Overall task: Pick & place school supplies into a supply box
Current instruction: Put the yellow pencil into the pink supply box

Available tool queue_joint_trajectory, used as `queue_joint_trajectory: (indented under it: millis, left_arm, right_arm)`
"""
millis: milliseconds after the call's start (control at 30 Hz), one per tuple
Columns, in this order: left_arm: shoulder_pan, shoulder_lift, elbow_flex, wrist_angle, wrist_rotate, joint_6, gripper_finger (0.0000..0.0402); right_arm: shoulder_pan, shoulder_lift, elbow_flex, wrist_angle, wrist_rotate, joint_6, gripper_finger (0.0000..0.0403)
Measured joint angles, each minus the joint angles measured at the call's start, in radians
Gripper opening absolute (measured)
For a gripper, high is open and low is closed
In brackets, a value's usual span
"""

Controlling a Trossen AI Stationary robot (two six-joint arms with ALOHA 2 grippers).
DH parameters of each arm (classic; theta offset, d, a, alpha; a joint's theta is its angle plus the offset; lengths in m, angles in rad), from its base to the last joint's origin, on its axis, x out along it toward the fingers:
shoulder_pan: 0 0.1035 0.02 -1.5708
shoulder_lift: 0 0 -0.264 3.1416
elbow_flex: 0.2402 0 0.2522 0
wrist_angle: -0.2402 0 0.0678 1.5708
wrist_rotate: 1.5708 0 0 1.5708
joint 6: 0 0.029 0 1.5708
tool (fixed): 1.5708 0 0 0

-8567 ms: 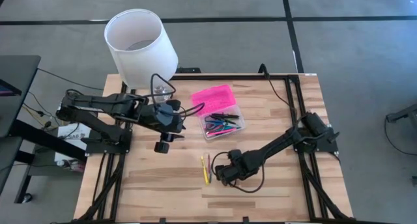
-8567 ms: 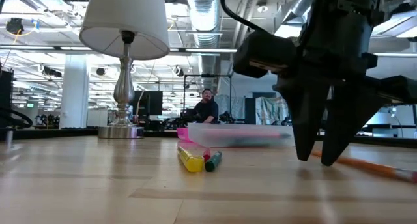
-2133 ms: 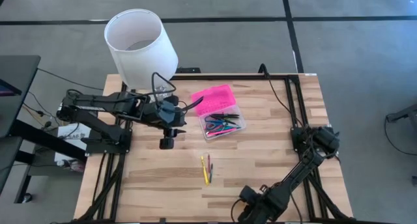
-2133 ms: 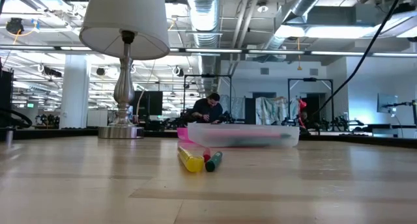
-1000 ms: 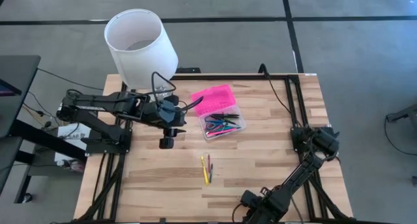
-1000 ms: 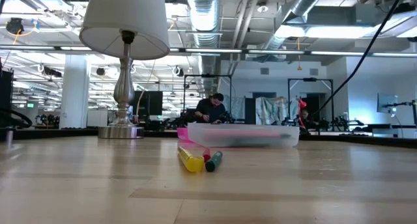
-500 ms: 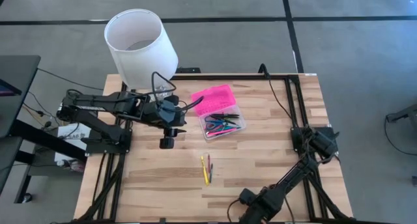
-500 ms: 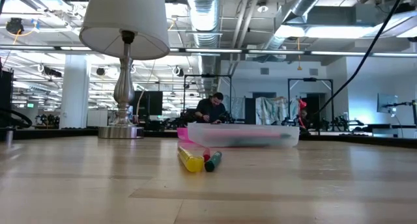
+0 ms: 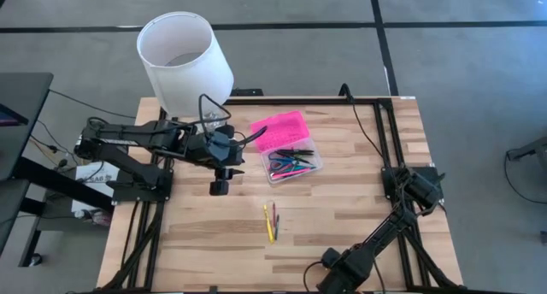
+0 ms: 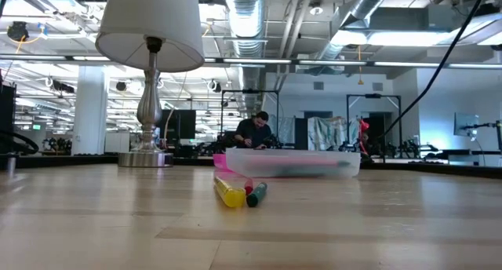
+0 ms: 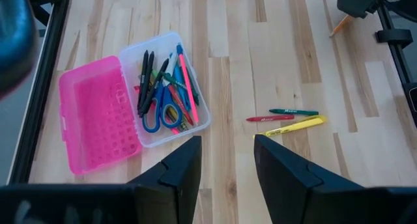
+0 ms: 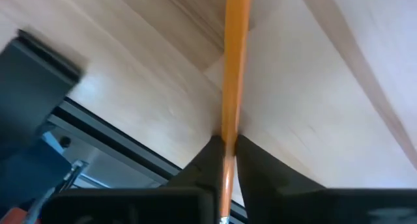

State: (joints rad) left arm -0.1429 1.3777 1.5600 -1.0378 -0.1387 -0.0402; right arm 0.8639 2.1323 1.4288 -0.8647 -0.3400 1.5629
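Two dark arms work over the pale wooden table (image 9: 342, 191). At the table's near edge, toward its right corner, the right gripper (image 12: 225, 160) has its two dark fingers pressed together on a thin orange pencil (image 12: 233, 68), which sticks straight out beyond the fingertips over the wood and the table's black frame. The left gripper (image 11: 227, 160) hangs above the table's left side, near the far edge, with its fingers spread and nothing between them. Just beside it, toward the middle of the far edge, lies the small flat plastic pencil case (image 9: 286, 146), its bright pink lid (image 11: 98, 120) folded open flat and its clear base (image 11: 166, 87) next to it. Inside the base lie several pens and markers in black, blue, green and pink, together with small blue-handled scissors (image 11: 159, 116). Three loose supplies rest side by side on the bare wood near the table's middle, well apart from the case: a yellow highlighter (image 11: 293, 125), a thin red marker (image 11: 270, 118) and a green marker (image 11: 293, 111). A lamp with a white shade (image 9: 184, 59) stands at the far left corner. Beyond the table, a person (image 10: 252, 131) is at a bench across the room.
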Motion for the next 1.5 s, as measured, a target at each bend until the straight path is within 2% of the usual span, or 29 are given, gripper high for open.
queue_joint_trajectory:
  millis: [133, 300, 767, 1200, 1500]
  left_arm:
    - [0.0, 0.0, 0.0, 0.0, 0.0, 0.0, 0.0137]
    - [0.0, 0.0, 0.0, 0.0, 0.0, 0.0, 0.0137]
    - [-0.008, 0.0, 0.0, -0.005, 0.0, -0.02, 0.0137]
    - [-0.014, 0.0, 0.0, -0.045, -0.008, -0.027, 0.0137]
    - [-0.014, 0.0, 0.0, -0.075, -0.008, -0.032, 0.0137]
  right_arm:
    - [-0.002, 0.0, 0.0, -0.024, 0.002, -0.019, 0.0007]
    - [-0.012, 0.001, 0.0, -0.075, 0.006, -0.029, 0.001]
    - [-0.078, 0.002, -0.002, -0.153, 0.047, -0.212, 0.0001]
    - [-0.145, 0.014, 0.09, -0.35, 0.278, -0.361, 0.0]
    - [-0.204, 0.013, 0.145, -0.458, 0.326, -0.48, 0.0002]
